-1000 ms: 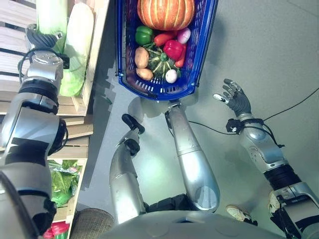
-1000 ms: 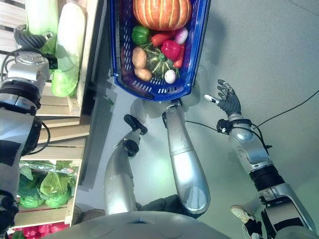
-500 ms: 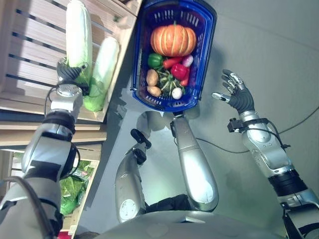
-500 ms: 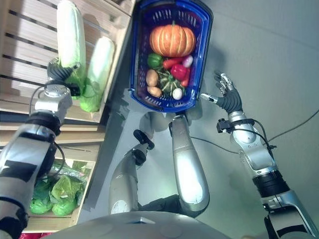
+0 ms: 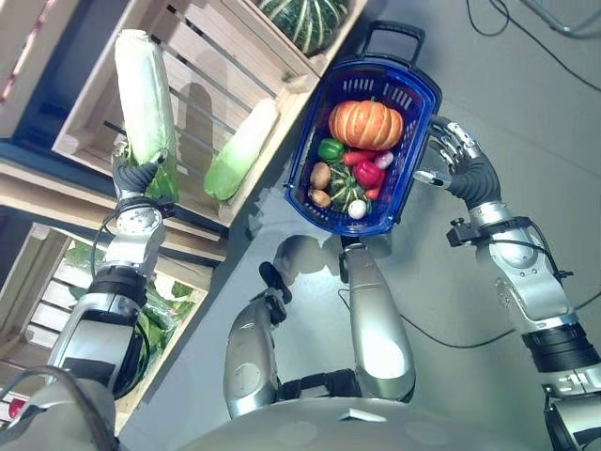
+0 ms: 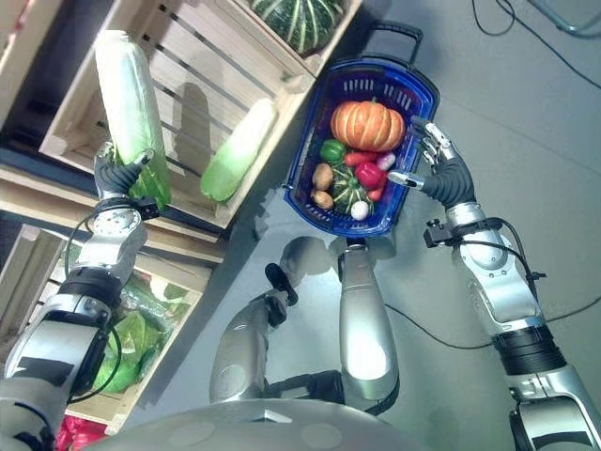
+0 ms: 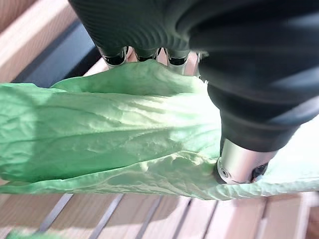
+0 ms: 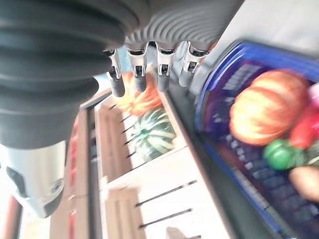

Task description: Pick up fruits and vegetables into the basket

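Wooden crate [image 5: 202, 70] holds cabbage [image 5: 240, 150]; left hand [image 5: 139, 178] fingers clasp another cabbage [image 5: 143, 99]; right hand [image 6: 439, 169] fingers spread.

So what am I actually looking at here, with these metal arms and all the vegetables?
It is a humanoid robot seen from its own cameras. Two pictures come from its head, looking down; two more sit on its wrists, very close to the fingers. The left hand is curled round a long pale green cabbage, held over a wooden crate where a second cabbage lies; the left wrist view shows the leaves up close. The right hand is open beside a blue basket on the floor, which holds an orange pumpkin, peppers, potatoes and more. A striped green squash sits in another crate.
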Motion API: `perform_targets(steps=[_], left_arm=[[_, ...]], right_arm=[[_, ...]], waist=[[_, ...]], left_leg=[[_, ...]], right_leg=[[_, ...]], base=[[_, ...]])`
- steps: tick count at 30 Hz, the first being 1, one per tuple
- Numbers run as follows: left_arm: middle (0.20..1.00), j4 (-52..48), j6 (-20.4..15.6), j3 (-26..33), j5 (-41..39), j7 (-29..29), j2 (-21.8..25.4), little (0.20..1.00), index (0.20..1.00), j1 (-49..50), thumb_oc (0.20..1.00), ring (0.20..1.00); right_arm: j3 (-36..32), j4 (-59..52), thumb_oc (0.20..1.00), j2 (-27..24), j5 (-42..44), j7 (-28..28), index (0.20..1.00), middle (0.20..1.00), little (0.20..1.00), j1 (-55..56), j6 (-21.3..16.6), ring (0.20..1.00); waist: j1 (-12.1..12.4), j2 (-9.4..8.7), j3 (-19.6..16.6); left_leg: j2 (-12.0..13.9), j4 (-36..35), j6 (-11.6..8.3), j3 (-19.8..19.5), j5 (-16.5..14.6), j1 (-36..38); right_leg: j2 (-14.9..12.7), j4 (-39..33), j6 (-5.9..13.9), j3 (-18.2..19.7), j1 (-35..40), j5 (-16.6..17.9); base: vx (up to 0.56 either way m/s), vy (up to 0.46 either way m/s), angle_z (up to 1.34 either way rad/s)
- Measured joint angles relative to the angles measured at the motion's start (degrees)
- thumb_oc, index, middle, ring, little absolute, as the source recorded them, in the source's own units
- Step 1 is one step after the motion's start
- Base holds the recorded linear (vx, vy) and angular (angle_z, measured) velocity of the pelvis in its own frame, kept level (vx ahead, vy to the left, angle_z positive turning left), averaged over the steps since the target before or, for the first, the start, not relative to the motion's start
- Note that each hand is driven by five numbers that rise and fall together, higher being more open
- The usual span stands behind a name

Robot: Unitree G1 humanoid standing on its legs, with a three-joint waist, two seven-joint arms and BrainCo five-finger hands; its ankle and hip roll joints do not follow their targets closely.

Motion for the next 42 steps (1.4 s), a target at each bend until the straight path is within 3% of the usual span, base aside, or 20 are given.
perform_targets(steps=[8,15,18,20,25,29,33,42], left_arm=[[0.2,-15.1,-4.44,0.36,10.89,0.54,-0.36,0.2,0.2,5.08,0.2,0.2],[0.2,-23.66,-5.29,-0.9,21.08,-2.14,-0.37,0.2,0.2,5.07,0.2,0.2],[0.2,-24.35,-5.58,-2.77,23.91,-3.76,-0.35,0.2,0.2,4.9,0.2,0.2],[0.2,-24.36,-5.57,-5.81,27.55,-4.28,-0.36,0.2,0.2,4.92,0.2,0.2],[0.2,-24.5,-5.41,-10.51,31.42,-4.43,-0.81,0.2,0.2,4.95,0.2,0.2],[0.2,-24.73,-3.35,-12.8,34.07,-4.41,-1.67,0.2,0.2,4.9,0.2,0.2],[0.2,-24.73,-3.04,-16.22,38.57,-4.28,-1.73,0.2,0.2,4.91,0.2,0.2],[0.2,-25.0,3.27,-18.15,42.54,-3.0,-1.92,0.2,0.2,4.91,0.2,0.2]], right_arm=[[0.82,-0.8,1.0,6.35,10.24,1.79,1.0,1.0,1.0,-4.9,0.8,1.0],[7.53,-3.29,1.0,11.79,18.42,4.64,1.0,1.0,1.0,-11.51,2.01,1.0],[9.57,-3.54,1.0,12.9,20.96,4.59,1.0,1.0,1.0,-12.94,2.79,1.0],[11.42,-3.54,1.0,14.63,23.3,3.81,1.0,1.0,1.0,-12.97,3.35,1.0],[14.42,-0.65,1.0,20.19,32.6,1.11,1.0,1.0,1.0,-12.83,4.47,1.0],[16.44,1.4,1.0,21.5,35.35,-3.44,1.0,1.0,1.0,-12.62,4.35,1.0],[16.93,4.66,1.0,23.88,39.28,-7.37,1.0,1.0,1.0,-12.36,4.54,1.0],[18.1,7.76,1.0,25.91,40.32,-17.41,1.0,1.0,1.0,-11.97,4.02,1.0]], waist=[[4.73,0.16,-0.07],[8.17,0.01,-0.28],[9.23,-0.14,-1.7],[10.6,-0.19,-5.75],[11.48,-1.44,-11.1],[12.11,-3.15,-12.95],[12.48,-4.35,-13.68],[12.4,-5.0,-14.16]], left_leg=[[0.05,-2.29,0.0,-2.48,0.73,5.49],[0.11,-3.83,-0.09,-4.63,1.1,9.37],[0.06,-4.49,-0.08,-5.48,1.15,10.34],[0.07,-5.27,-0.09,-5.97,1.18,9.96],[0.13,-7.0,-0.1,-6.07,1.18,12.67],[0.05,-7.01,0.28,-5.86,0.92,13.82],[0.01,-6.84,0.53,-5.74,0.81,14.03],[-0.06,-6.74,0.71,-5.63,0.71,14.37]], right_leg=[[-0.63,-2.55,0.03,-3.46,7.48,-0.07],[-0.95,-4.89,0.1,-6.24,13.51,-0.06],[-1.06,-5.94,0.12,-7.22,15.35,0.05],[-1.04,-6.88,0.21,-8.13,15.57,0.01],[-0.74,-9.67,0.88,-9.53,19.56,0.09],[-0.72,-10.89,1.33,-9.84,21.49,0.35],[-0.79,-11.89,1.81,-9.79,22.32,0.87],[-0.82,-12.44,1.84,-9.66,22.89,1.3]], base=[[0.05,-0.108,0.17],[0.08,-0.097,0.17],[0.09,-0.101,0.18],[0.08,-0.089,0.15],[0.05,-0.062,0.13],[0.03,-0.029,0.06],[0.0,0.0,0.0],[0.0,0.001,0.0]])
